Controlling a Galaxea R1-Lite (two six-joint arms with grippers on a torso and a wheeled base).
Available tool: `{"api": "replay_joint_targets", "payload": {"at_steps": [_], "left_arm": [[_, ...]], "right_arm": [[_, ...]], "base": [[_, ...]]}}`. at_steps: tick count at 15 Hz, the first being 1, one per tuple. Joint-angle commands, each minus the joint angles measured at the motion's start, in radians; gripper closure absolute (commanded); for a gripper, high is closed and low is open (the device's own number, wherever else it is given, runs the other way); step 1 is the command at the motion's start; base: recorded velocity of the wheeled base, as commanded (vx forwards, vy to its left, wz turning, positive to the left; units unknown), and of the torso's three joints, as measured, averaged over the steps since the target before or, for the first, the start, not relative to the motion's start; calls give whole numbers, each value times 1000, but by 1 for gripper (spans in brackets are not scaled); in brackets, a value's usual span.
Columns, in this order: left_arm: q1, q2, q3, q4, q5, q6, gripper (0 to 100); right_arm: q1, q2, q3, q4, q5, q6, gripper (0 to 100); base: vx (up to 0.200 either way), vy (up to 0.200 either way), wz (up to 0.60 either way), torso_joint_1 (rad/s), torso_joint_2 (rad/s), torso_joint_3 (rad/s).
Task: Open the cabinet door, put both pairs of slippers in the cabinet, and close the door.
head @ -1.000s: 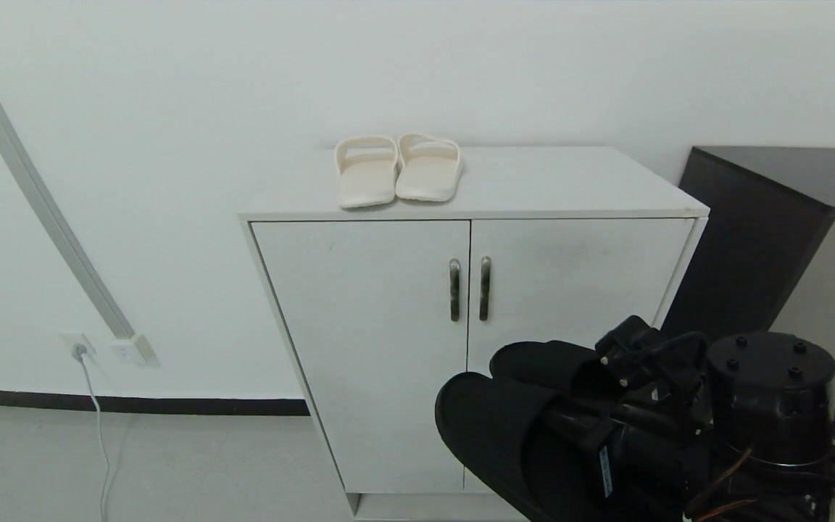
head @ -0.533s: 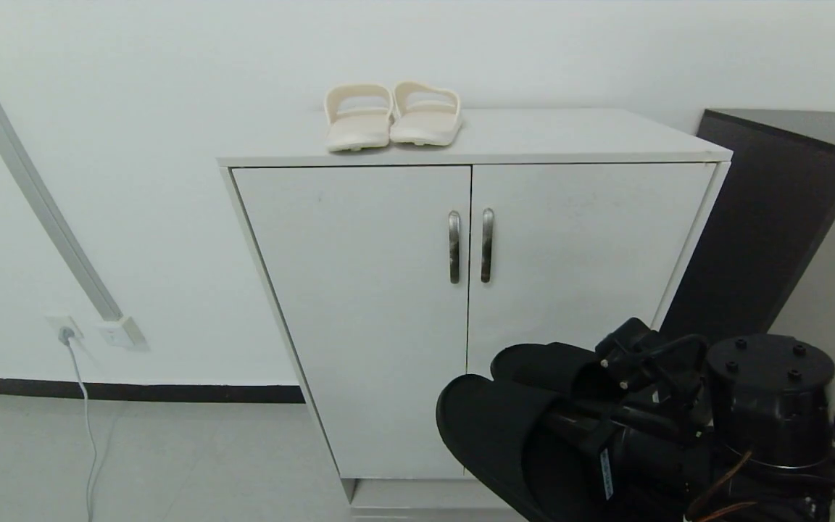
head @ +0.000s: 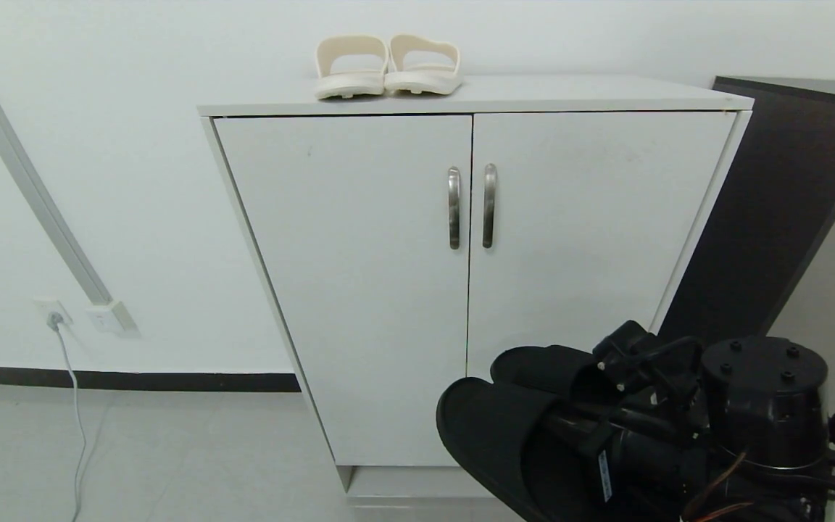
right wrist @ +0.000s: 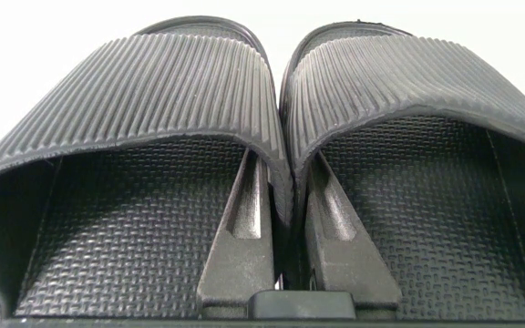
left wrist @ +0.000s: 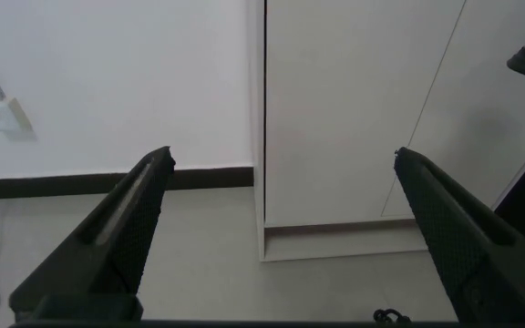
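Cabinet (head: 359,290): doors shut, cream slippers (head: 387,65) on top, far left. Black slippers (head: 519,428) pinched by inner walls in right gripper (right wrist: 283,210), near right. Left gripper (left wrist: 283,157) spread, empty (facing cabinet's left edge): raise to left handle (head: 454,207), close squarely, pull along hinge arc.

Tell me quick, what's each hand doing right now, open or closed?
Left hand: open, empty.
Right hand: closed on the pair of black slippers.

The head camera is sinking: the cabinet (head: 359,290) and cream slippers (head: 387,67) are sliding up the view, its top turning edge-on.
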State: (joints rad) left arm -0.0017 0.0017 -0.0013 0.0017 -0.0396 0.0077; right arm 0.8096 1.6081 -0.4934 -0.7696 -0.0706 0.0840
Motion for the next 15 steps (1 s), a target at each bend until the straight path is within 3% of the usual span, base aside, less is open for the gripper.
{"api": "replay_joint_targets", "payload": {"at_steps": [1,8,10,13,15], "left_arm": [[0,0,1,0,-2,0,0],[0,21,-5,-2,15,-5,0],[0,12,-5,-3,20,23,0],[2,4,-5,-3,23,23,0],[2,0,-14,-12,76,23,0]], "right_arm": [[0,1,1,0,-1,0,100],[8,-5,10,-4,-1,-1,100],[14,-5,19,-27,-1,-7,100],[14,0,21,-40,-1,-7,100],[16,3,19,-40,-1,-7,100]], "base": [[0,0,0,0,0,0],[0,0,0,0,0,0],[0,0,0,0,0,0],[0,0,0,0,0,0],[0,0,0,0,0,0]]}}
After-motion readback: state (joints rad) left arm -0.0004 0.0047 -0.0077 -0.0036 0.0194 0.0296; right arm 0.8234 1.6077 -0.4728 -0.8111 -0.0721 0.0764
